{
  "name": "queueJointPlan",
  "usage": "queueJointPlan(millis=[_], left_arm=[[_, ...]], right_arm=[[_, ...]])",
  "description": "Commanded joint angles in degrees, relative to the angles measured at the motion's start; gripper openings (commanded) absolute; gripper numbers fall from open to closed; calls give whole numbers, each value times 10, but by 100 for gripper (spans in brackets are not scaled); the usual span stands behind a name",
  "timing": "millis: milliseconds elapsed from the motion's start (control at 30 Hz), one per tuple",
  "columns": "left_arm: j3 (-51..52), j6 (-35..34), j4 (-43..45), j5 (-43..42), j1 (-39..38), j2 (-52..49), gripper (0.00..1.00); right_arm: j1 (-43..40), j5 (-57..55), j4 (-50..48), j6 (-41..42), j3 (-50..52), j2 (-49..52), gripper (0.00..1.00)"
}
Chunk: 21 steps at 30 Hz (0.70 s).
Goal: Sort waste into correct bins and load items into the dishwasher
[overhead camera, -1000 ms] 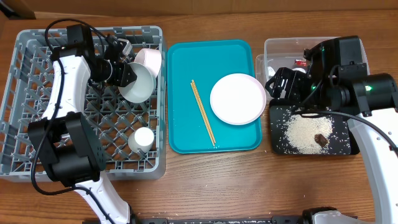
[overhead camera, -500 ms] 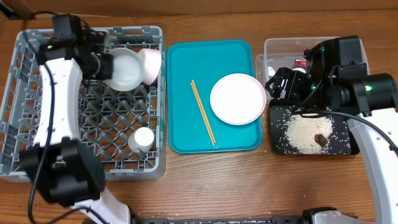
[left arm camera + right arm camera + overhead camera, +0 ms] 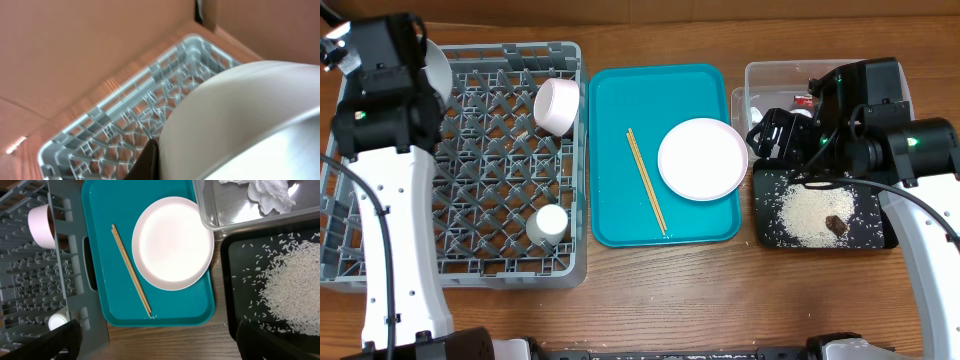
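Left gripper clamps the pale grey-white bowl above the grey dish rack.
Right gripper hangs wide open, empty, near the black tray.

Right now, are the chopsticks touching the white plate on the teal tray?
Apart. The right wrist view shows a strip of bare teal tray between the chopsticks and the white plate all along its rim; the overhead view agrees.

Left jaws clamped tight, right jaws spread wide
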<state>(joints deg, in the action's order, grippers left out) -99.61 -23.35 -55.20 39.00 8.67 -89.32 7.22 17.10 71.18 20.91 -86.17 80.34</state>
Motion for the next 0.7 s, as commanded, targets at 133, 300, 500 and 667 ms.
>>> queueJointPlan(millis=[133,300,500,667], left_arm=[[-7,35,74,274,-91,-95,4],[-7,160,186,338,-134,-183,4],[-7,284,311,374,-164,-279,4],[-7,337,365,437,-165,-335,4]], right_arm=[[-1,-6,-3,-4,0,1,100],[-1,-6,-3,-4,0,1,100],[-1,-6,-3,-4,0,1,100],[-1,-6,-3,-4,0,1,100]])
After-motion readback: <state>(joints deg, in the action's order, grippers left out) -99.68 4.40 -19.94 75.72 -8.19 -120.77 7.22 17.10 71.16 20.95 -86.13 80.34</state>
